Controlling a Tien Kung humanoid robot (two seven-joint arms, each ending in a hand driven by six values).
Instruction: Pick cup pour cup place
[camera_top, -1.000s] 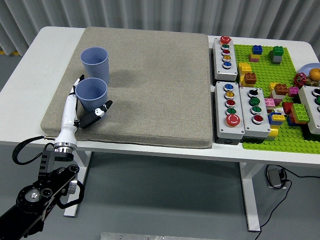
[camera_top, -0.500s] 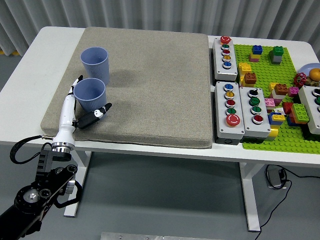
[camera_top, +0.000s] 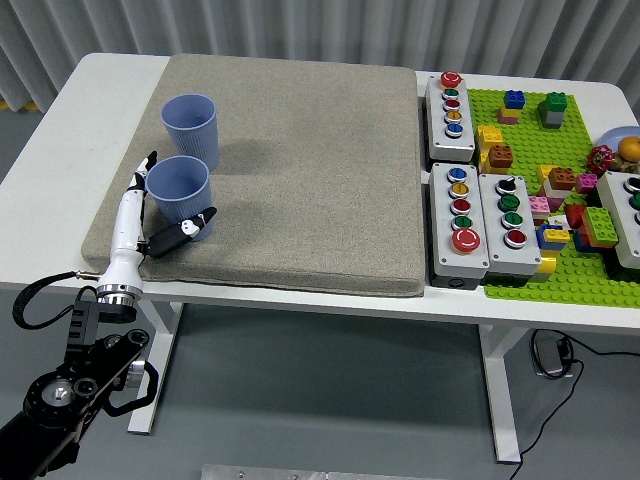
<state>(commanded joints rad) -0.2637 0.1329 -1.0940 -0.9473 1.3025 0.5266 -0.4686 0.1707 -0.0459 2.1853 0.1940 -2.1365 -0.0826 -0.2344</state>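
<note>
Cup (camera_top: 178, 188) sits between left hand's (camera_top: 140, 225) spread fingers (camera_top: 185, 232), second cup (camera_top: 190, 125) just behind

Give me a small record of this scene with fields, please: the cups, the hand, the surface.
near cup: blue cup, upright on the mat, at its left side
far cup: second blue cup, upright, just behind the near one
left hand: open around the near cup, not closed on it
surface: grey mat on the white table
right hand: not in view
</note>
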